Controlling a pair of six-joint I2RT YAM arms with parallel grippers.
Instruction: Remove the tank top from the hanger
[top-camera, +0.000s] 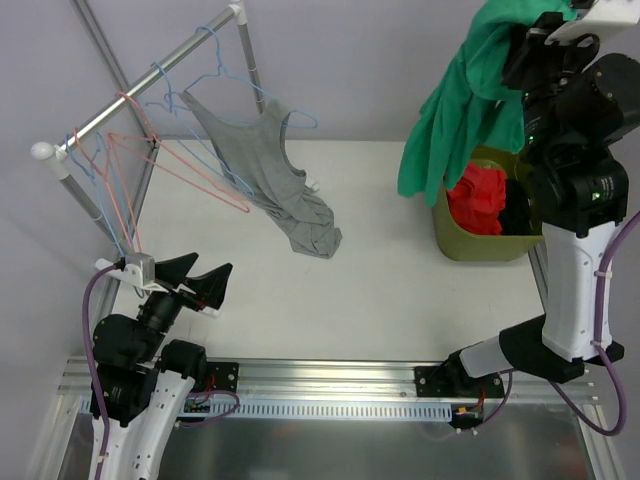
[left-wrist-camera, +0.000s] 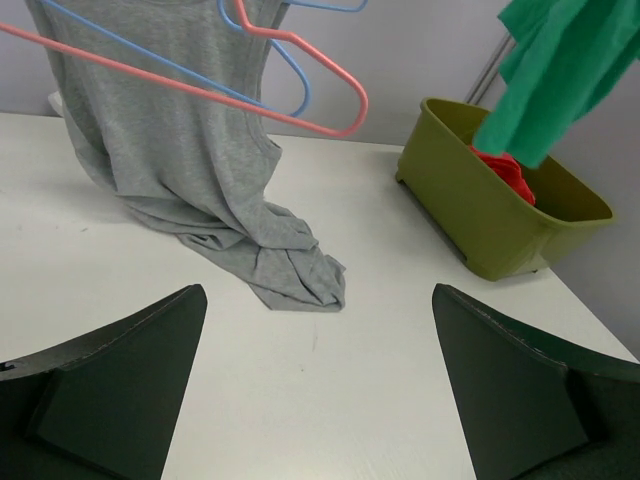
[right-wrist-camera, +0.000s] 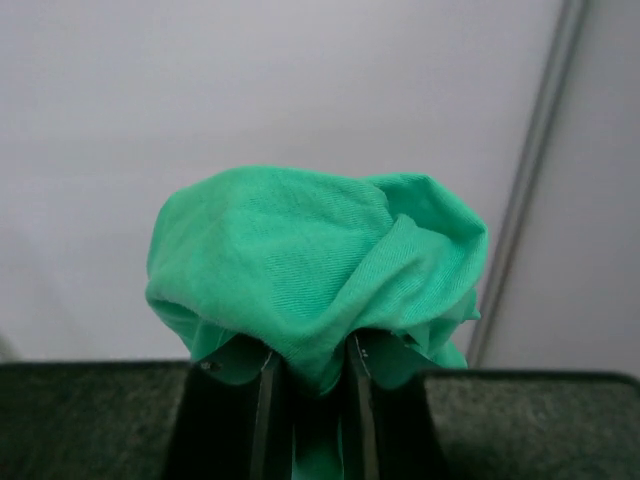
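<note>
Lying in olive bin (top-camera: 480, 246), red cloth (top-camera: 478, 200) (black cloth (top-camera: 515, 215) alongside)

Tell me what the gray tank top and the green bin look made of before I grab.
Tank top: soft knit, likely cotton jersey, matte and flecked gray; it drapes and puddles in limp folds on the table. Bin: rigid moulded plastic, it seems, olive green with smooth walls, rounded corners and a slight sheen.

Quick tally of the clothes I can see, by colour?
Grey tank top: 1
Green cloth: 1, in right gripper
Red cloth: 1, in bin
Black cloth: 1, in bin, partly hidden
Total: 4
</note>
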